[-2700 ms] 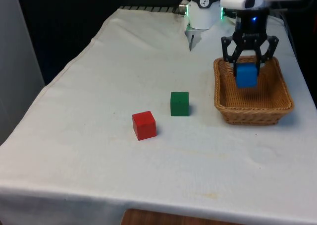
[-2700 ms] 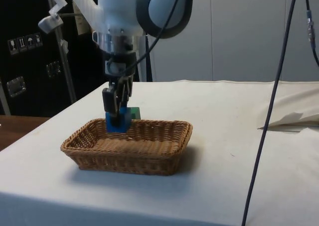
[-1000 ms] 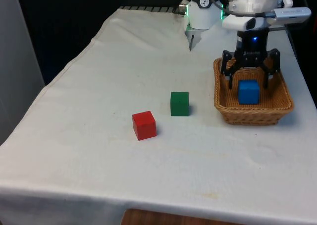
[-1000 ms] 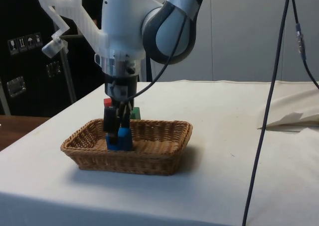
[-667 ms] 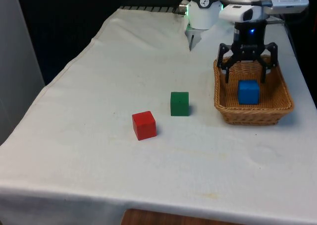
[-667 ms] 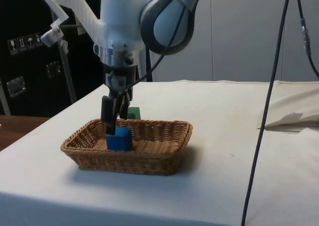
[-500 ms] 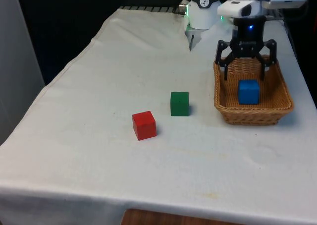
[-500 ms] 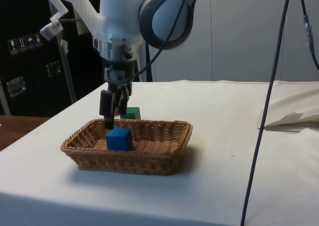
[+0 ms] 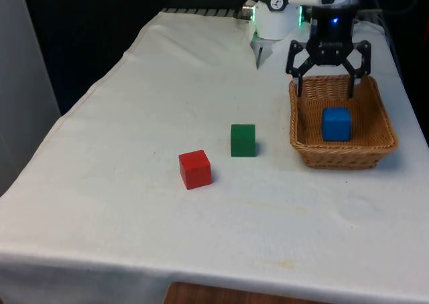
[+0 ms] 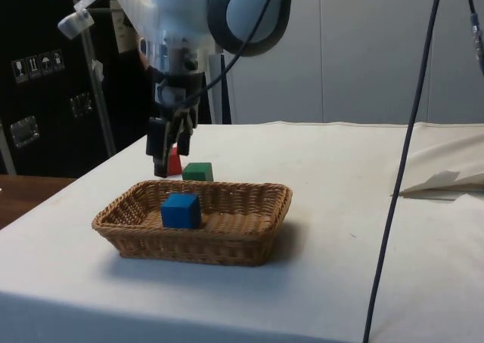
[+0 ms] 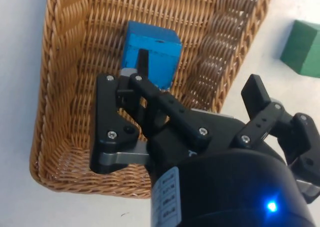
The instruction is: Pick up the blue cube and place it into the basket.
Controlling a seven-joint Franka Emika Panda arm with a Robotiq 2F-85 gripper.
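On the tabletop [image 9: 134, 116], going from the front view's left, the red cube [image 9: 195, 169] and green cube [image 9: 242, 140] are sitting near each other. Further right, the blue cube [image 9: 336, 124] is resting inside the basket [image 9: 342, 155], while the gripper [image 9: 326, 82] is hanging above it, jaws spread apart and gripping nothing.

My tabletop [image 9: 134, 203] sits under a white cloth, creased and a bit wrinkled toward the edges, brown wood showing below its near edge in the front view. Black curtains [image 9: 87, 29] behind it there, pale grey panel [image 9: 20, 96] at the front view's left. Side view: dark cabinets [image 10: 45, 94] with small labels and metal latches, light grey wall panels [image 10: 355, 48], a black cable [image 10: 412, 131] hanging down. Even, diffuse light.
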